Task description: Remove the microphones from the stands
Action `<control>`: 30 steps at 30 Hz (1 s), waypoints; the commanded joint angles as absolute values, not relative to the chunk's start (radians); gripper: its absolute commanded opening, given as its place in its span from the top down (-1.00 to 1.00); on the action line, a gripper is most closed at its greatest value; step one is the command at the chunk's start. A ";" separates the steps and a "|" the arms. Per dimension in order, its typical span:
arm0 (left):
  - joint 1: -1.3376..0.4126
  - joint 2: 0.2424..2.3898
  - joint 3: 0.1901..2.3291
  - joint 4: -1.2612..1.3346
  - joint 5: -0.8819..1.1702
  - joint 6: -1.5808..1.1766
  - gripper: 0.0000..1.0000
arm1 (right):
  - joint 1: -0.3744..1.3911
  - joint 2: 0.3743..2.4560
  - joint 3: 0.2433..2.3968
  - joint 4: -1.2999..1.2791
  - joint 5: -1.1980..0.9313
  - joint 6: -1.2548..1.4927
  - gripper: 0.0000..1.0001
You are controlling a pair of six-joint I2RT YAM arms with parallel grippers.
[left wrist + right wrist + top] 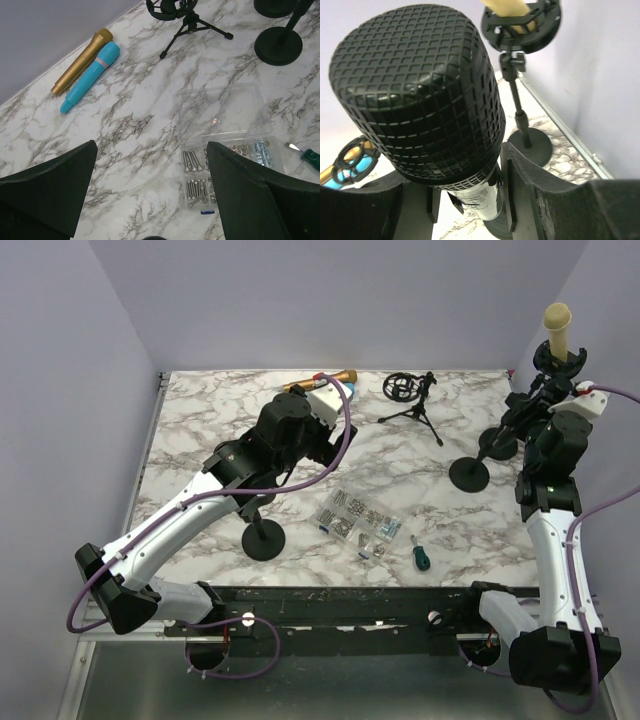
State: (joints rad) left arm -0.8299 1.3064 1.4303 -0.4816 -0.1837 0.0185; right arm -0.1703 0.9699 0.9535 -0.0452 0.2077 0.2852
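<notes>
R hand [467, 195] is clamped partway shut on the black microphone [420, 95] just below its mesh head, which sits upright in its stand [468, 473] at table [200, 440] right, prob. for a straight lift-out; L hand [150, 175] hangs wide open, empty, well apart.

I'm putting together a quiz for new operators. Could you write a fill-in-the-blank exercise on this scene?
1. The right gripper is closed on the black microphone, while the left gripper holds nothing, its jaws wide ___.
2. The blue microphone lies on the table beside a ___ one.
3. The screwdriver has a ___ handle.

Missing words: open, gold, green.
</notes>
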 commanded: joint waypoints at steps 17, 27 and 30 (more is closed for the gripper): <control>-0.856 1.283 1.345 -0.254 0.188 -0.109 -0.90 | -0.172 1.034 0.991 0.030 -0.194 0.210 0.84; -0.831 1.230 1.404 -0.312 0.199 -0.186 -0.89 | -0.172 1.059 1.189 -0.091 -0.162 0.217 0.99; -0.809 1.169 1.379 -0.330 0.194 -0.210 -0.90 | -0.168 1.054 1.235 -0.109 -0.232 0.244 0.99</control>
